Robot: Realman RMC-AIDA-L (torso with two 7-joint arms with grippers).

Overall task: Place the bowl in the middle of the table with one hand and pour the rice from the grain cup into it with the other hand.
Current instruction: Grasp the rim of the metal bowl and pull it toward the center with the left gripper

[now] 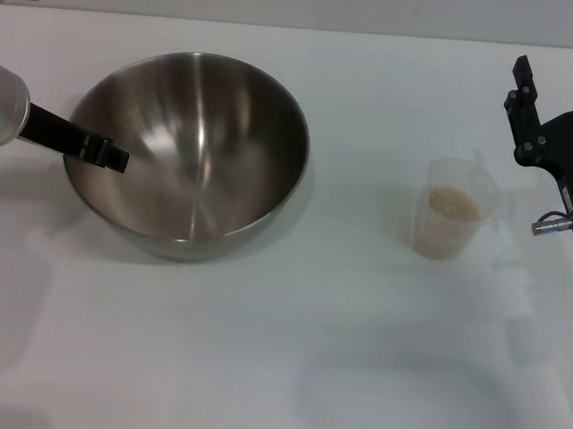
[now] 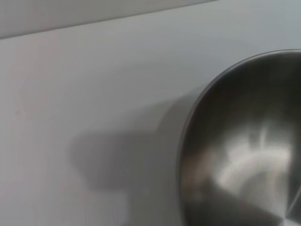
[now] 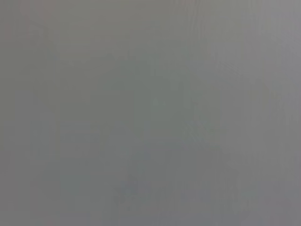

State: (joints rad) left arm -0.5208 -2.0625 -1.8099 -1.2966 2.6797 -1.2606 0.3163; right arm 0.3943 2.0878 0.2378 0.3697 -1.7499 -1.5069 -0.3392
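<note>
The steel bowl sits on the white table left of the middle, and its inside is bare. My left gripper is at the bowl's left rim, with one black finger lying over the rim and the other hidden. The bowl also fills part of the left wrist view. The clear grain cup stands upright right of the middle, with rice in it. My right gripper is open, empty, beyond and to the right of the cup and not touching it.
The right wrist view shows only a plain grey surface. The table's far edge runs along the top of the head view. Bare tabletop lies between the bowl and the cup and along the front.
</note>
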